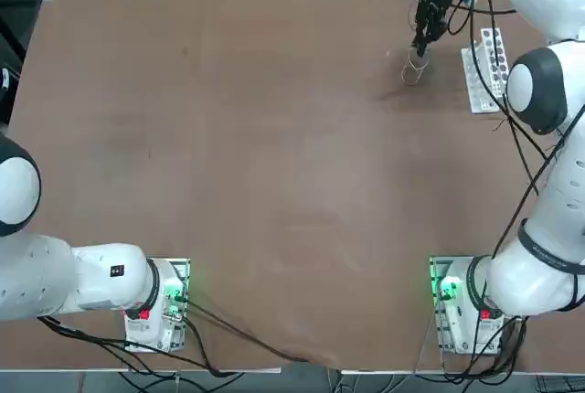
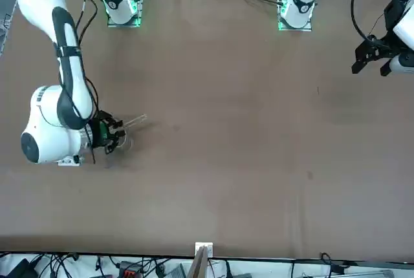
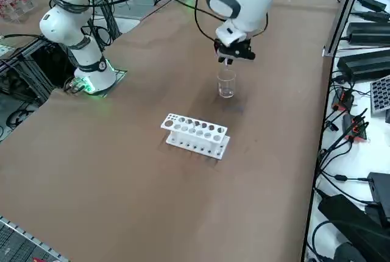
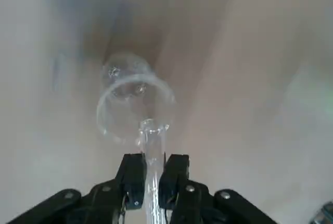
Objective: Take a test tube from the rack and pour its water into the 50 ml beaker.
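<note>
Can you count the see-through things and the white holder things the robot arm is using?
Clear glass beaker: 1, under the right gripper
Clear test tube: 1, held in that gripper
White rack with holes: 1
Total: 3

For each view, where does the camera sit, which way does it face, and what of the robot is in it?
Top: overhead, looking down at the table; both arms show.
Front: across the table, facing the robot; both arms show.
Right side: raised, looking diagonally down at the rack and beaker; both arms show in part.
Right wrist: on the working arm, looking past its claw, shut on the tube, toward the beaker.
Shared: right side and wrist both show the beaker.
</note>
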